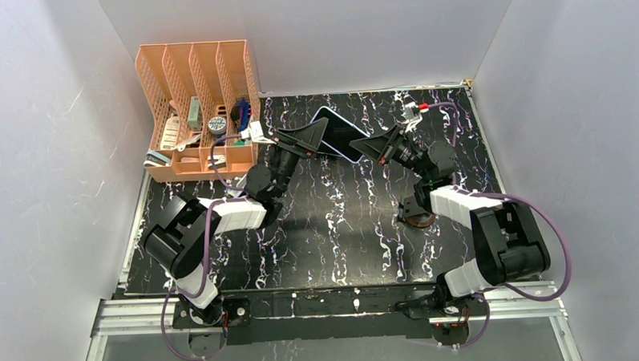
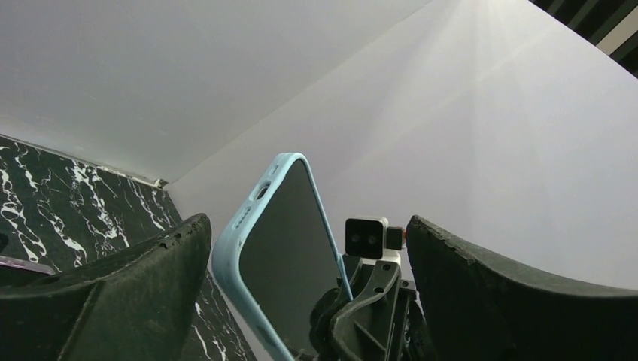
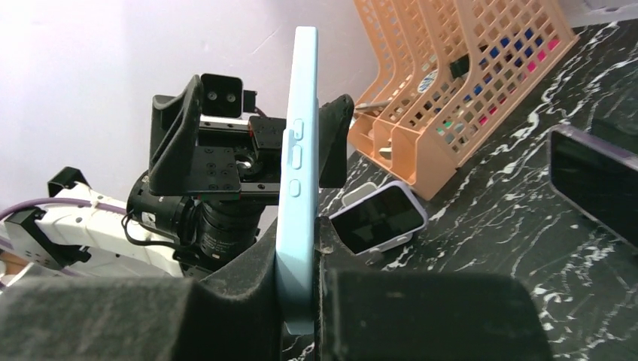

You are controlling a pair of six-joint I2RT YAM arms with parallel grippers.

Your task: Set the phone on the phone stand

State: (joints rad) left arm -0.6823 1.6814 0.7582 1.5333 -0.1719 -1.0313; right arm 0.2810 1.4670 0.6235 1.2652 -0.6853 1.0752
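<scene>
The phone (image 1: 340, 131), in a light blue case with a dark screen, is held in the air above the back middle of the table. My right gripper (image 1: 371, 145) is shut on its right end; in the right wrist view the case (image 3: 301, 135) is clamped edge-on in that gripper (image 3: 301, 248). My left gripper (image 1: 319, 136) is open, its fingers straddling the phone's other end (image 2: 286, 256) with gaps on both sides (image 2: 305, 226). A dark object on a round brownish base (image 1: 418, 215), possibly the phone stand, sits partly hidden under my right arm.
An orange file organizer (image 1: 198, 112) with small items stands at the back left, also in the right wrist view (image 3: 466, 90). A small lilac-cased device (image 3: 378, 216) lies on the black marble table (image 1: 342, 228) near it. Another dark-screened device (image 3: 594, 180) lies at the back middle.
</scene>
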